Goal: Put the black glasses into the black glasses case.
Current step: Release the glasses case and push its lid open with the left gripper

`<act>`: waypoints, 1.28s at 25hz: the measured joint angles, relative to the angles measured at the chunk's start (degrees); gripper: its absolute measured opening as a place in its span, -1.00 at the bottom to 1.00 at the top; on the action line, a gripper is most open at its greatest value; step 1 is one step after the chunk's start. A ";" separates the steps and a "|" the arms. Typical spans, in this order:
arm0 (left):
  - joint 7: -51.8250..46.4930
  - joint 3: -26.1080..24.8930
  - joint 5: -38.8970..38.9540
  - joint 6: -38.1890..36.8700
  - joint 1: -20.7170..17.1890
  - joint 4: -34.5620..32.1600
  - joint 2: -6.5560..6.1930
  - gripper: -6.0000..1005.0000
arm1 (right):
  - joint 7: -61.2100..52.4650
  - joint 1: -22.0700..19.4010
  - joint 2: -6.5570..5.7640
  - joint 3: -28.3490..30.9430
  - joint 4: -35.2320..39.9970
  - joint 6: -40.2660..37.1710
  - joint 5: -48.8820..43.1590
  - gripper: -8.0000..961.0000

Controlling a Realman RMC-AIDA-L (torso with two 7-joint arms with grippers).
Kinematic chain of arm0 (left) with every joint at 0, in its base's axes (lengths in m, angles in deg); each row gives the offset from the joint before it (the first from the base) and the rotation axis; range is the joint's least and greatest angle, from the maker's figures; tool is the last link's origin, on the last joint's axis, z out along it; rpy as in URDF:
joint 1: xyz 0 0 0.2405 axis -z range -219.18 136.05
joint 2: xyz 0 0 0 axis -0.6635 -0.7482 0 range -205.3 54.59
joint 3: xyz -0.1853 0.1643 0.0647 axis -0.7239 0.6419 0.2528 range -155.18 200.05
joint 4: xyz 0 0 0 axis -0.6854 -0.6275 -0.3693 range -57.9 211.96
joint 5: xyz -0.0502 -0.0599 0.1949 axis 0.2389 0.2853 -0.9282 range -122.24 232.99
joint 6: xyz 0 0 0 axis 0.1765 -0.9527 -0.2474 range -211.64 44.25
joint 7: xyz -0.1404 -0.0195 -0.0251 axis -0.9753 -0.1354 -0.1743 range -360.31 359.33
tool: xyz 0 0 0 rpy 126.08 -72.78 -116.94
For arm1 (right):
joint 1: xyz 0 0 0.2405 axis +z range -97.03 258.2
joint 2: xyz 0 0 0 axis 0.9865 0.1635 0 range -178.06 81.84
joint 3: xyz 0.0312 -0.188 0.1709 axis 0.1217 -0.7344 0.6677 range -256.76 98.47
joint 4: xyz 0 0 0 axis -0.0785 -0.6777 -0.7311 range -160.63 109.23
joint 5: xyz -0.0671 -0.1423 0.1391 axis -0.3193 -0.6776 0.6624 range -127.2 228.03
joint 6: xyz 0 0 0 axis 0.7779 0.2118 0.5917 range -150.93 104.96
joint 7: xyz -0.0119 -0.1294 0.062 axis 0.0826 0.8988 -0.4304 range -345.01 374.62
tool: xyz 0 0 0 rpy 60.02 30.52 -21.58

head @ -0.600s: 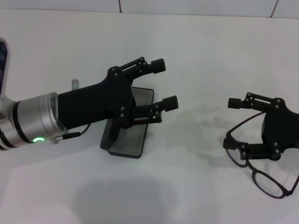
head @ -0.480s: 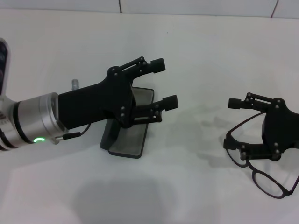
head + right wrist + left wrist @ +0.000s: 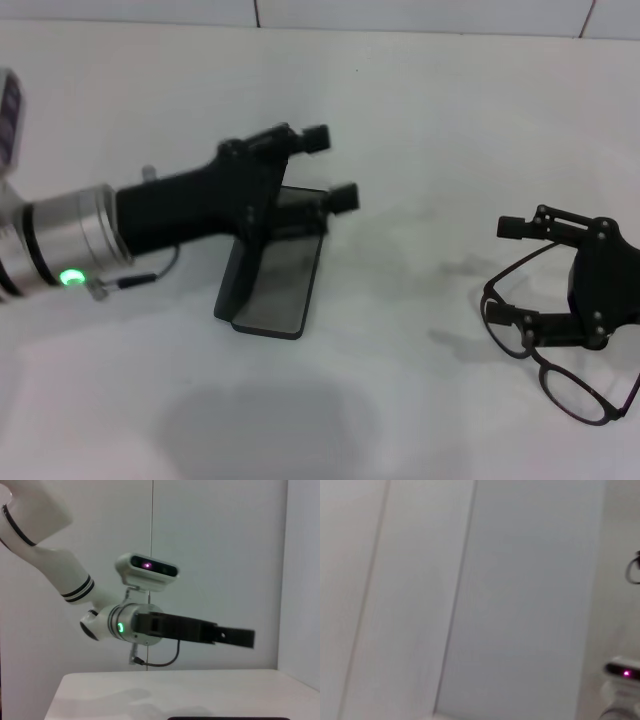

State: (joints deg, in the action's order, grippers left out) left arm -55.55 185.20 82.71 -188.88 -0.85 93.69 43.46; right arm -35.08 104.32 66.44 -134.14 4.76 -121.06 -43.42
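Left hand over black glasses case

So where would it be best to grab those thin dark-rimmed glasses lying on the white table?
Probably at the bridge between the lenses of the thin black glasses, coming from above. They lie unfolded on the table, temples spread, so the middle is stiffest. The open right gripper already hovers over them.
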 joint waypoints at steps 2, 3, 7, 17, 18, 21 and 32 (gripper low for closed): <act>-2.65 0.07 -0.26 0.71 0.77 1.92 -0.09 0.74 | 0.09 0.00 0.05 0.07 0.02 0.01 0.10 0.78; -8.82 0.17 -1.91 1.98 3.15 8.23 0.13 0.74 | 0.34 0.00 0.08 0.12 0.02 0.02 0.15 0.78; -19.63 0.21 -6.80 3.58 7.56 20.17 0.65 0.74 | 0.84 0.39 0.42 0.15 0.02 0.10 0.18 0.78; -32.43 0.27 -17.11 3.70 10.38 27.68 0.71 0.74 | 0.73 1.13 0.77 0.16 0.64 0.94 0.58 0.78; -34.15 0.28 -17.45 3.74 10.60 27.63 0.74 0.74 | 0.77 1.24 0.77 0.15 0.65 1.00 0.74 0.78; -36.90 0.28 -19.14 3.94 11.37 27.55 0.77 0.74 | 0.86 1.42 0.76 0.16 0.66 1.22 1.01 0.78; -44.06 0.27 -27.90 11.49 15.01 22.61 0.91 0.72 | 1.36 1.61 0.76 0.15 0.70 1.84 1.03 0.78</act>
State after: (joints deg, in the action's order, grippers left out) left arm -99.61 185.48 54.81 -177.39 14.15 116.31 44.37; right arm -33.73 105.93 67.20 -133.99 5.46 -119.21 -42.39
